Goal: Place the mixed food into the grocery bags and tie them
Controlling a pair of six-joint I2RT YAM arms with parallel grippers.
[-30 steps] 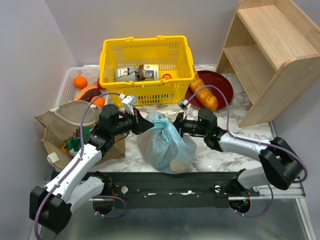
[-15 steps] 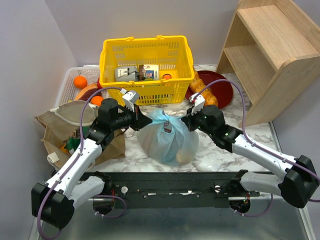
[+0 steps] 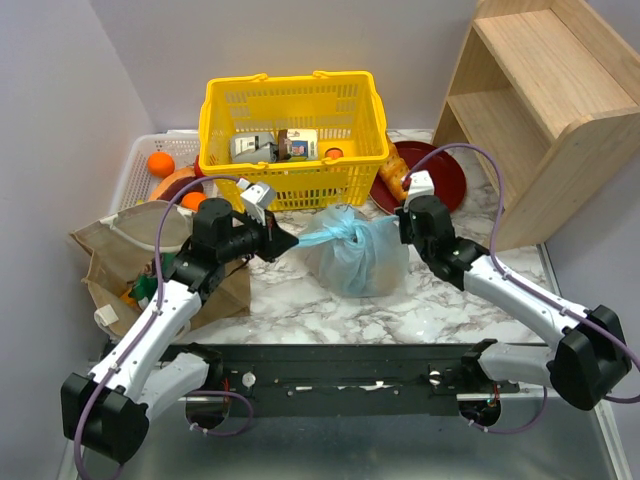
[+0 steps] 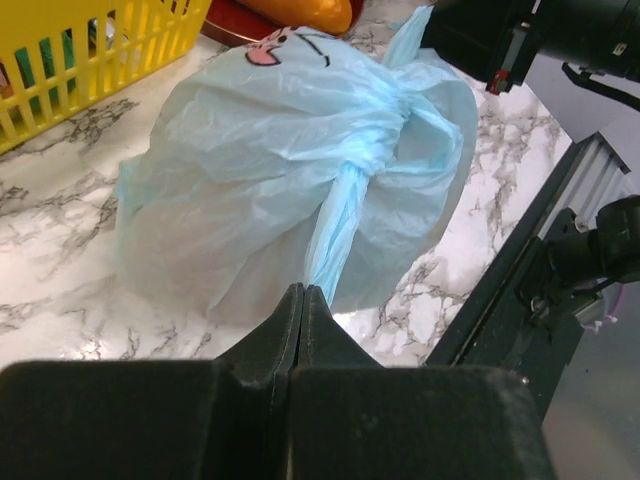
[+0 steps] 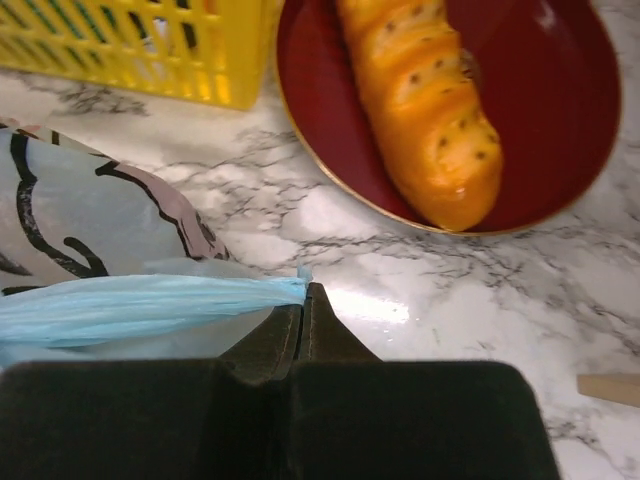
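The left gripper is clamping a twisted handle of the knotted light-blue bag. The right gripper is pinching the opposite handle, jaws tight together.

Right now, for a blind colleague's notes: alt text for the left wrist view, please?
The left gripper, shut, pinches a twisted strand of the knotted light-blue bag on the marble table; a yellow basket fills the top-left corner.
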